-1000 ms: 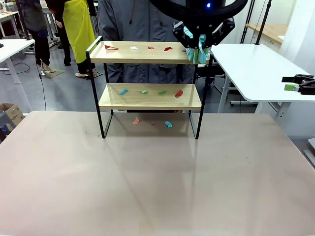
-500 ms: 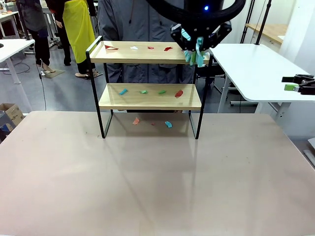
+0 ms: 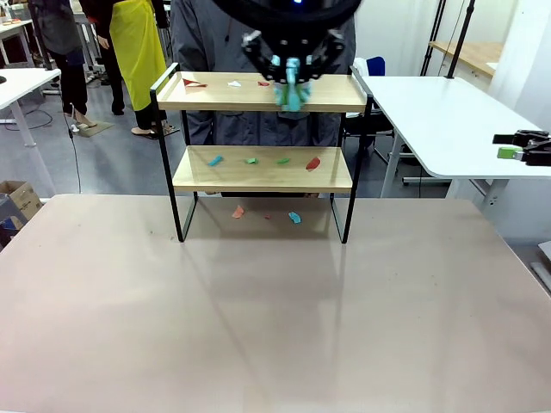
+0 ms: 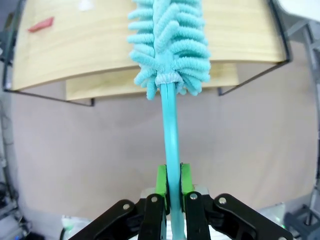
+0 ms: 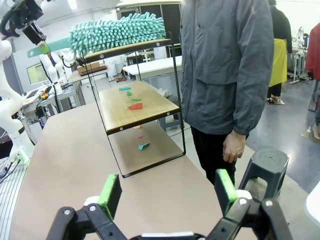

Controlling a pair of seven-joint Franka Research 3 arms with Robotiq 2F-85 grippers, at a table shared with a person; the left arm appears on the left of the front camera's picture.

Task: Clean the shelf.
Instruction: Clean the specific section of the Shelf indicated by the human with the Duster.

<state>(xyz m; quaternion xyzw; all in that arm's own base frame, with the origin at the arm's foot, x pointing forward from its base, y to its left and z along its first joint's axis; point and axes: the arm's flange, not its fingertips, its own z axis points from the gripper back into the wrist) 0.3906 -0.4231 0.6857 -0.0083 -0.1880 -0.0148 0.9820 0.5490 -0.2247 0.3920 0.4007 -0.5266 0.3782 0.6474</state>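
Shelf stands upright at the far side of the counter, about mid-width. It has two wooden boards in a black frame. A person in a grey jacket stands just behind it.

Left pincer hangs above the top board, near its middle. The left wrist view shows this pincer clenched on the thin handle of a teal fluffy duster, green pads pressed to either side. The duster head reaches down to the top board; touching or just clear of it, cannot tell.

Top board, left part: a red scrap, then a white scrap. Lower board: a blue scrap, a green scrap, a second green bit and a larger red piece in a row. On the counter under the shelf: an orange scrap and a teal scrap.

Right pincer is released, fingers wide apart, high over the counter and well apart from the shelf, holding nothing.
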